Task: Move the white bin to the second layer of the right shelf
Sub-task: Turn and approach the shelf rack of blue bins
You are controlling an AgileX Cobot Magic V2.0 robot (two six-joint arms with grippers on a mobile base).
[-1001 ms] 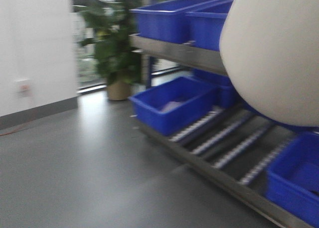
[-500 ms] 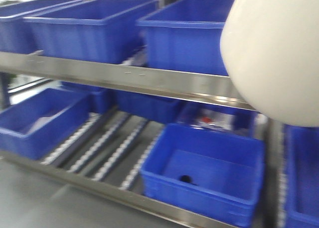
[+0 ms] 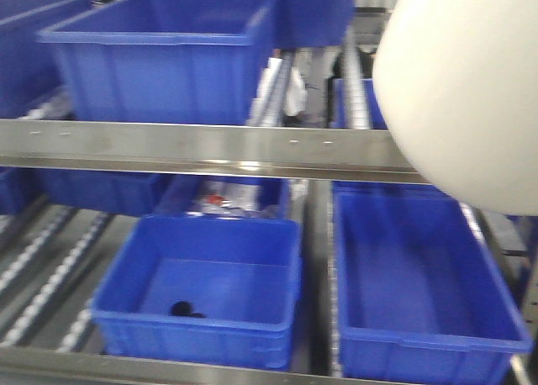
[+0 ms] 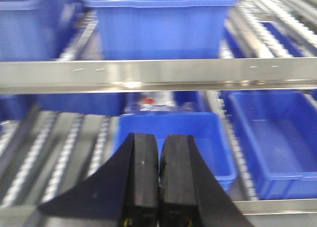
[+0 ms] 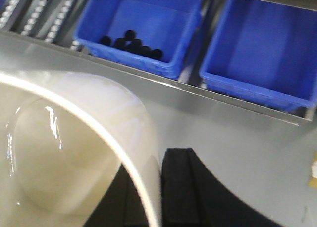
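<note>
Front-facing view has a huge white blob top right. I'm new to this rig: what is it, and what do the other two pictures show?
This is a two-armed mobile robot. The front camera faces a steel rack of blue crates; the blob is the white bin, held close to the lens. The other cameras sit on the wrists. The left fingers are pressed together, empty. The right fingers pinch the bin's rim; one crate beyond holds small black round pieces.
</note>
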